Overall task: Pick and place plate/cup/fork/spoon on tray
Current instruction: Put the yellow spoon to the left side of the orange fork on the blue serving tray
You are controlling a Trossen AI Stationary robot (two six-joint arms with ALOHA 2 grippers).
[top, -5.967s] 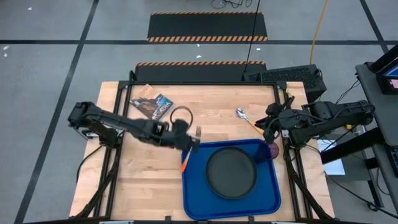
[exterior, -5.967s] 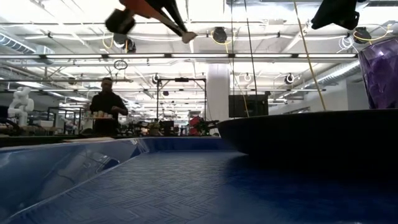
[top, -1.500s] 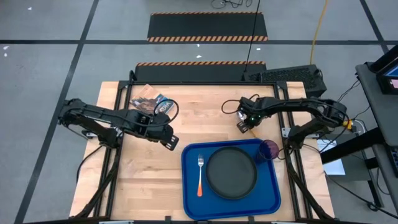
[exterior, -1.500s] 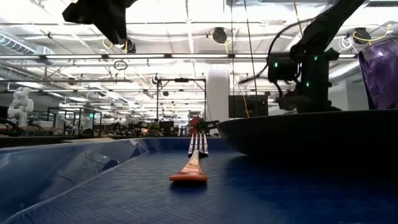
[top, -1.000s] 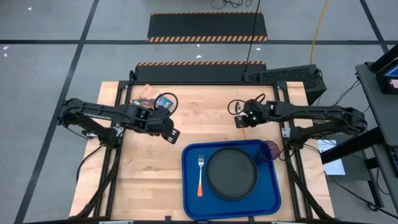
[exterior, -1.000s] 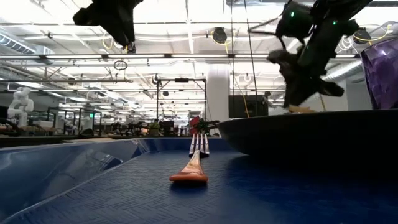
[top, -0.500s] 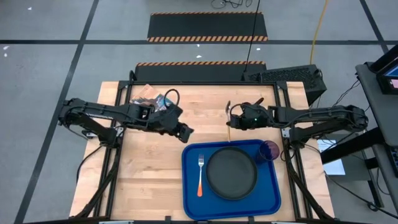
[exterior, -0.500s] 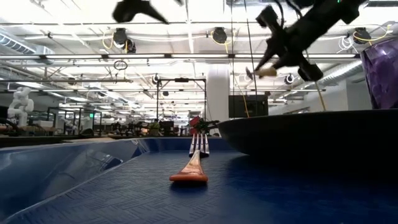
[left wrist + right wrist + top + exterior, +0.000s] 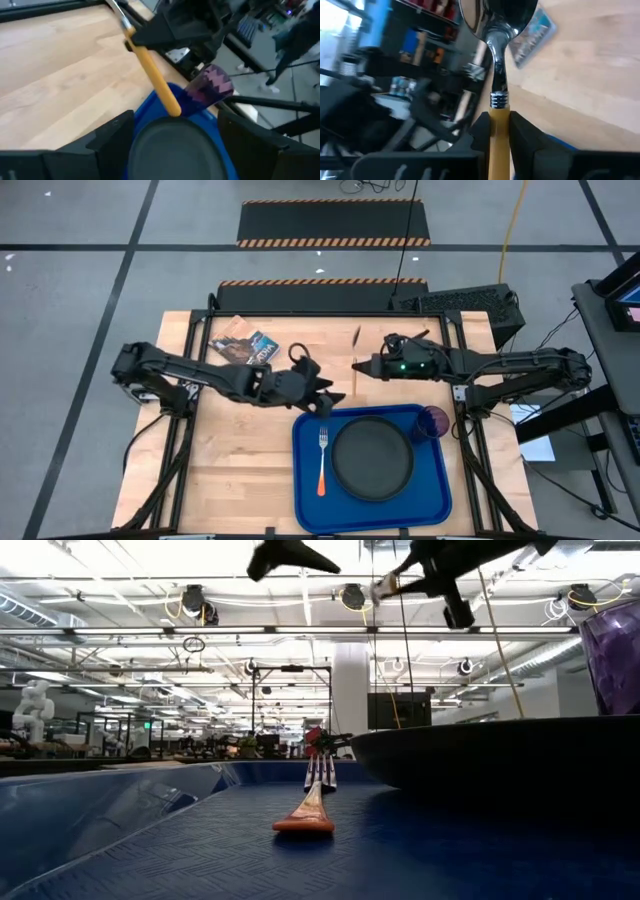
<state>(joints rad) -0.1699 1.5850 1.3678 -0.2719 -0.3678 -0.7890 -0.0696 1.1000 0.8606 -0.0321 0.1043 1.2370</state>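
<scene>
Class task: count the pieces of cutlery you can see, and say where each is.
2. The fork lies in the tray, left of the plate; the spoon is held above the table by the right gripper.

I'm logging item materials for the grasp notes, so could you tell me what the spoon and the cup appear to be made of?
The spoon in the right gripper: bowl and neck look like polished metal, mirror-like with reflections; the yellow-orange handle looks like matte plastic. The cup: apparently translucent purple plastic, since light passes through its wall.

Open tabletop (image 9: 240, 450) at nine o'clock of tray (image 9: 305, 505). Inside tray, plate (image 9: 372, 457) fills centre, fork (image 9: 322, 462) at nine, cup (image 9: 433, 421) at two; six o'clock strip bare.
</scene>
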